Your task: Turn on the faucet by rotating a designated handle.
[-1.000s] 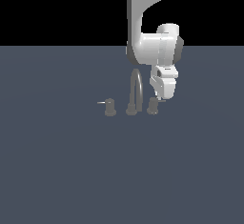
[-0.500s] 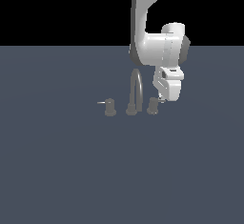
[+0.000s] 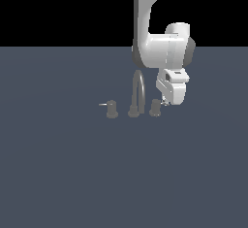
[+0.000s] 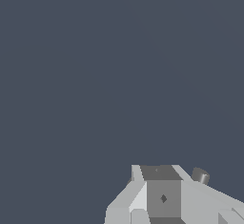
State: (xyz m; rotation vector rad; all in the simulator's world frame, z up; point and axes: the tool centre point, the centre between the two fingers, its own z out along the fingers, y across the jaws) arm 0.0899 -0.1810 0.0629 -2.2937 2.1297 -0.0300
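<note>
The handle (image 3: 155, 107) stood on the grey floor (image 3: 58, 173) just beside the gripper (image 3: 166, 101), on the side toward the exterior view's left, and the gripper's white body covered the end of its thin pale lever. Whether the fingers touched that lever could not be told, and neither view showed if the gripper was open or closed. In the wrist view the gripper (image 4: 162, 194) filled one corner as pale blocks, with a small grey cylinder (image 4: 200, 176) showing just past its edge, probably the handle's top.

The handle was a short upright knob, its long axis vertical, and its lever ran level toward the exterior view's right, under the gripper.

Just beside it, toward the exterior view's left, rose the faucet's (image 3: 137, 96) tall arched spout on a round base. Farther left, a little apart, stood the twin knob (image 3: 112, 109), with its own thin lever pointing to the exterior view's left. All three stood in a row.

Above the gripper the white arm (image 3: 162, 47) hung down from the upper edge.
</note>
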